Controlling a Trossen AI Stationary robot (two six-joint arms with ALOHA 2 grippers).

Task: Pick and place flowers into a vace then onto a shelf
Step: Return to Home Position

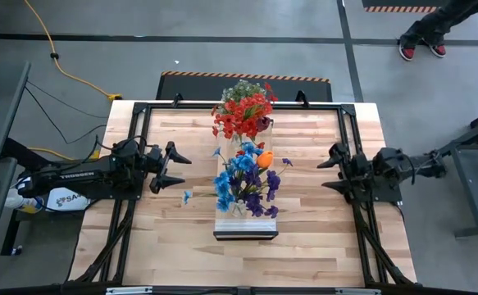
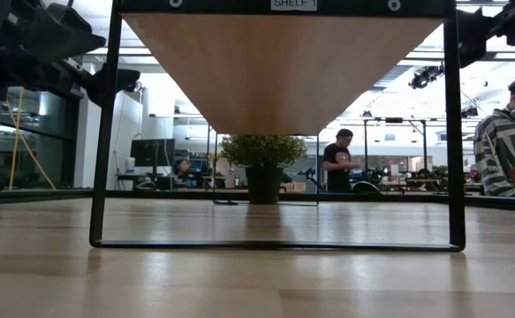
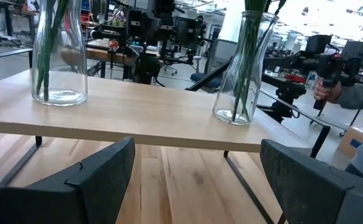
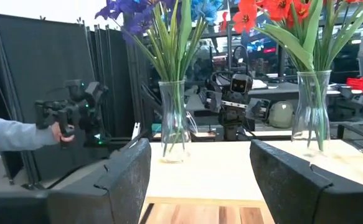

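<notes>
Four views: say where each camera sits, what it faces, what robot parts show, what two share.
High: overhead, looking down on shelf, flowers, both arms, left claw, right claw.
Low: tabletop level, looking under the shelf; arm parts at top corners.
Left wrist: faces the shelf's two vases; own fingers show.
Right wrist: same vases, opposite side; own fingers show.
Both wrist views share the vases.

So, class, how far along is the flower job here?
Done: red flowers and blue-purple flowers stand in vases on the shelf. In hand: nothing; left gripper and right gripper flank it, jaws open. Left: seemingly only parking the arms.
</notes>
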